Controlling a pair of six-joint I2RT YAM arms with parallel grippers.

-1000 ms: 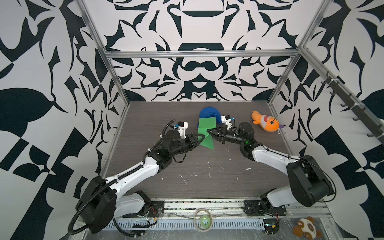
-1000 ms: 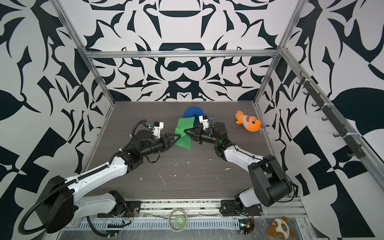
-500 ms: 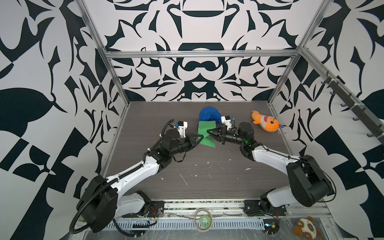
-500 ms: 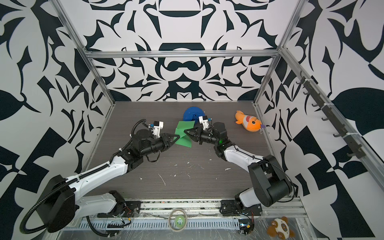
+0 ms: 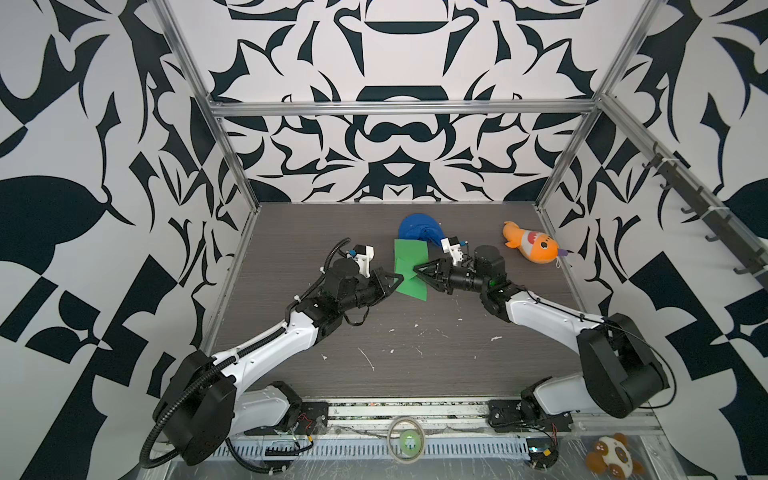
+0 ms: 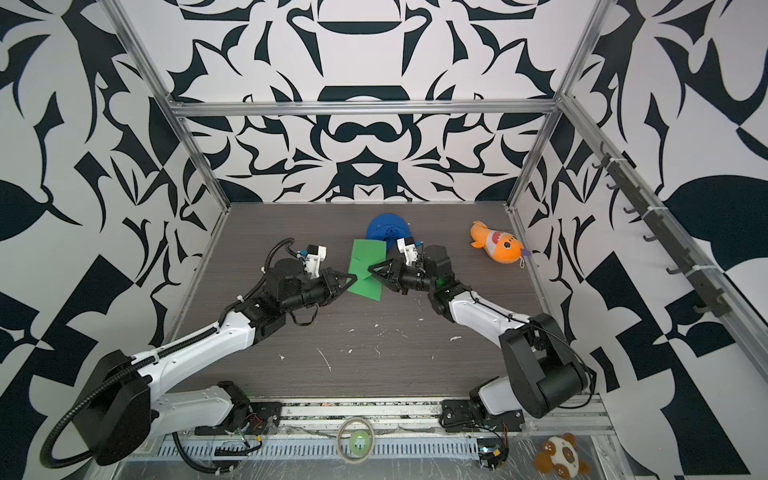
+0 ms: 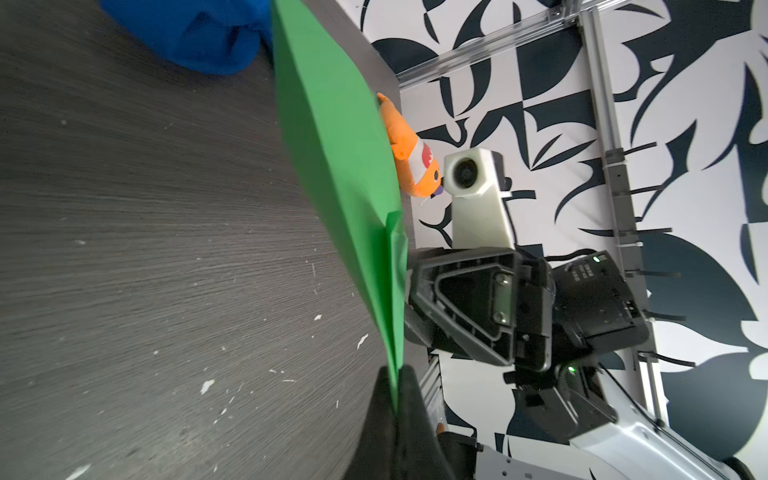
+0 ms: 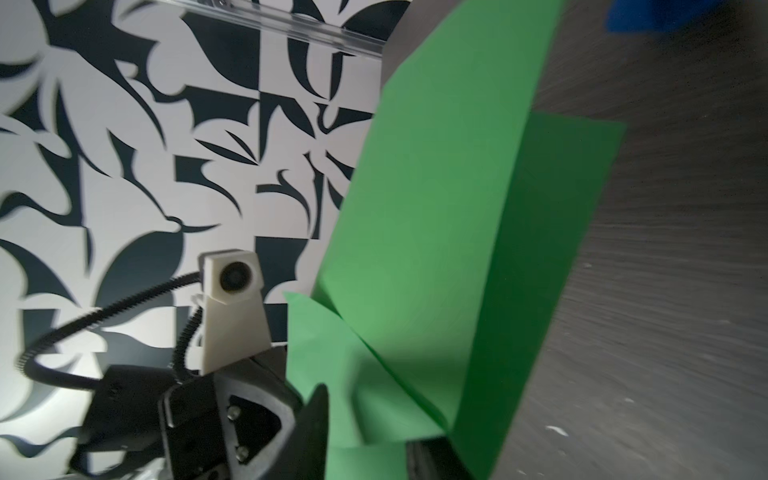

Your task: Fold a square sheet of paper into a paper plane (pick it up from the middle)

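**Hold on the square sheet of paper [image 5: 411, 262] passed from the right end effector [image 5: 417, 270] to the left end effector [image 5: 398, 280]**

Grips have been swapped over the last second, while both arms have barely been shifted. Nearest, well in front of the blue cloth lump [image 5: 419, 226], the white scraps [image 5: 368, 359] on the surface [image 5: 415, 374] are left as they lay.

Further in, the left end effector, a second ago parted beside the sheet, has been brought together on its edge. In the left wrist view the green edge is seen pinched between the fingertips [image 7: 415, 407]. The right end effector, a second ago shut on the sheet, has been let apart. In the right wrist view its fingers [image 8: 313, 419] stand either side of the folded paper with room to spare, so nothing is judged to be clamped there.

The sheet itself has hardly been displaced. It is held on edge just in front of the lump, its far corner close to the blue cloth. Whether its lower edge rests on the surface cannot be told. A long crease and a turned-in corner are shown, but no dart shape, so folding is judged to be under way and far from finished.

The right arm is judged to be freed for a fresh grip or the next crease. With one thin edge pinched, sagging or swinging may be expected.

Farthest, to the right of the lump, the orange plush fish [image 5: 530, 247] is left untouched.
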